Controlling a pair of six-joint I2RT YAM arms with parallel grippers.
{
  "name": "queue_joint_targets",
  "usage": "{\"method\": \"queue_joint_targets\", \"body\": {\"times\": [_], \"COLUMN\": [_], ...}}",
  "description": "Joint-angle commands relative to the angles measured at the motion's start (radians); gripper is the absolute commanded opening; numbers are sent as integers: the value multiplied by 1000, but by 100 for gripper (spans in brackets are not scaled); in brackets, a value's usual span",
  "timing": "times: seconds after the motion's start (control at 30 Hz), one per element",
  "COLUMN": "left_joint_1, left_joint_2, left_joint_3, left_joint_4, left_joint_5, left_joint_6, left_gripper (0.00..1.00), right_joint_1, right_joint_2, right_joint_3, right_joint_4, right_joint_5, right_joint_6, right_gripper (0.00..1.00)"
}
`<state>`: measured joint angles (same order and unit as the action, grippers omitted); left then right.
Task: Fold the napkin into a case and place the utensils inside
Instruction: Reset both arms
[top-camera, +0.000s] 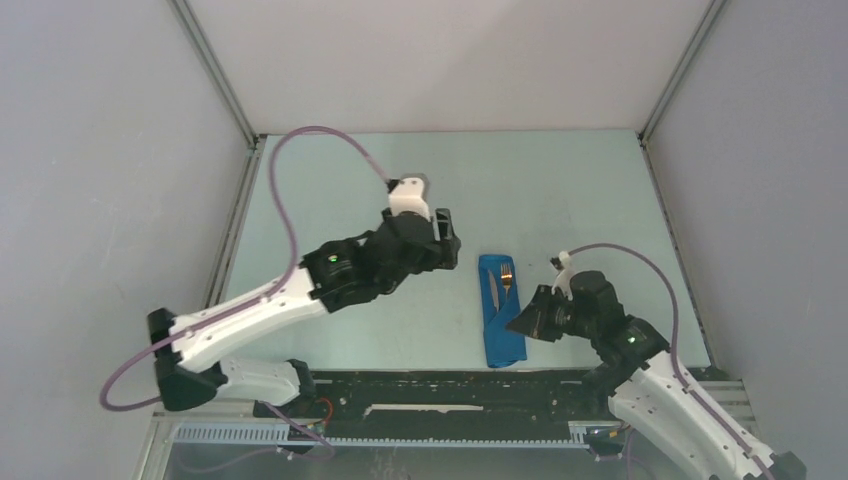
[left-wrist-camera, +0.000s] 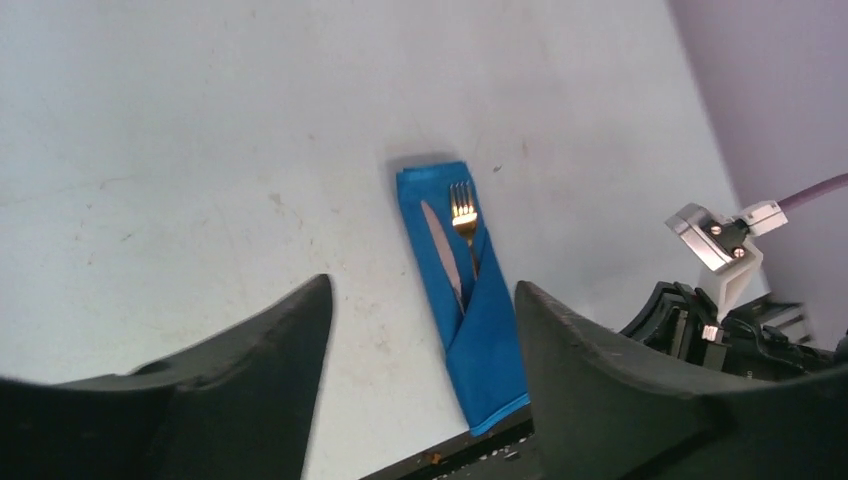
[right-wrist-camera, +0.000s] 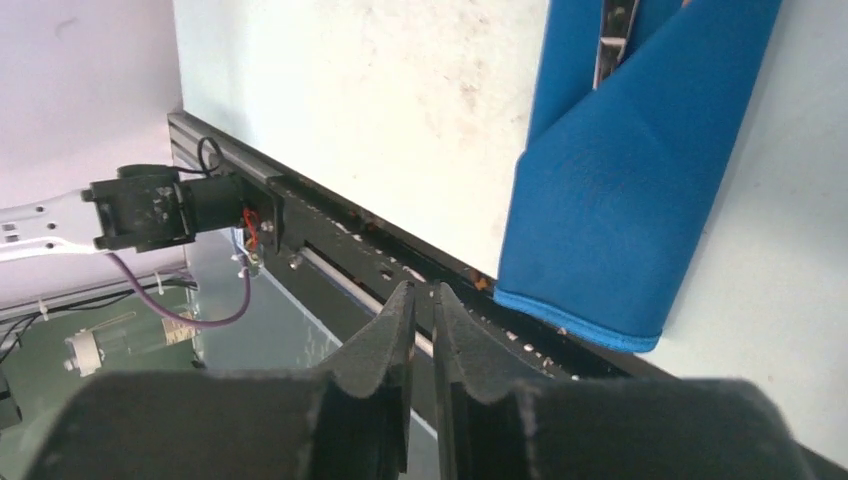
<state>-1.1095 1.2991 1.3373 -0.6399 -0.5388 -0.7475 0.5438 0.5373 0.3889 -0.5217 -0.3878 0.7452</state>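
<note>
Blue cloth case (top-camera: 497, 338) lies by the desk's (top-camera: 330, 190) near edge, its diagonal flap pocketing the fork (left-wrist-camera: 463, 208) and knife (left-wrist-camera: 441, 246). Left end effector (left-wrist-camera: 422, 290) hovers spread wide, empty; right end effector (right-wrist-camera: 421, 300), fingers nearly together, grips nothing. The job looks finished.

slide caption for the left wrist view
The fork and knife sit tucked in the blue napkin case on the table, seen past the open left gripper.

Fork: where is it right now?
Top view, right of centre: the small metal fork sits tucked in the narrow blue cloth case, tines out its far end, beside the slim knife.
</note>
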Motion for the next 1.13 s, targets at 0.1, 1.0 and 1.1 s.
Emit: {"method": "queue_joint_targets", "body": {"times": [0.1,1.0,1.1], "left_joint_1": [34,34,34], "left_joint_2": [-343,-702,-707], "left_joint_3": [-31,332,334], "left_joint_4": [213,109,108], "left_joint_5": [-108,-121,-121], "left_joint_6": [337,804,791], "left_gripper": [81,96,96], "right_joint_1": [-5,-11,-23], "right_joint_2": [41,238,315], "right_joint_3": [496,1544,1650], "right_joint_4": [-270,-390,-509], "right_joint_5": [146,501,588], "right_joint_6": [-168,-626,-607], "right_gripper": [33,100,100]}}
